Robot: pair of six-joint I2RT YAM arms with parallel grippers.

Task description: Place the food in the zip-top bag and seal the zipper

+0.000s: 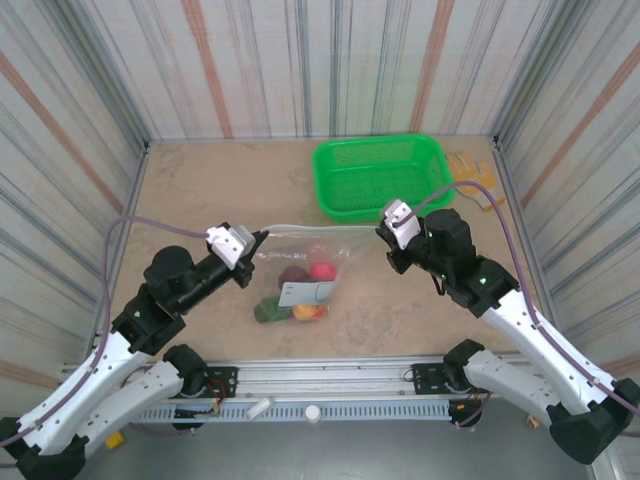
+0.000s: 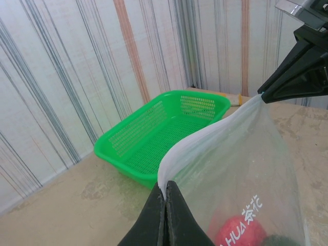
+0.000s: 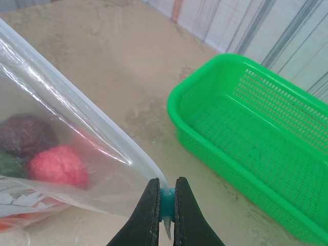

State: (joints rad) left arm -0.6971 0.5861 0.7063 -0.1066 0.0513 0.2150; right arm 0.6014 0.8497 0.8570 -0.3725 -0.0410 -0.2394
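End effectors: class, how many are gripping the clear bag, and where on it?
2. The left end effector pinches the zip-top bag at its left top corner; the right end effector pinches the light-blue zipper end at the opposite corner.

The overhead camera hangs above and behind the arm bases, looking steeply down and taking in the whole desk [image 1: 200, 190] from a distance. The left wrist camera rides close behind the left tool [image 2: 165, 205] and faces low across the desk toward the striped walls [image 2: 77, 77], catching the right tool [image 2: 264, 96] at its upper right. The right wrist camera peers down past its own tips at close range. All three share the green basket [image 1: 380, 175] and the zip-top bag [image 1: 300, 255].
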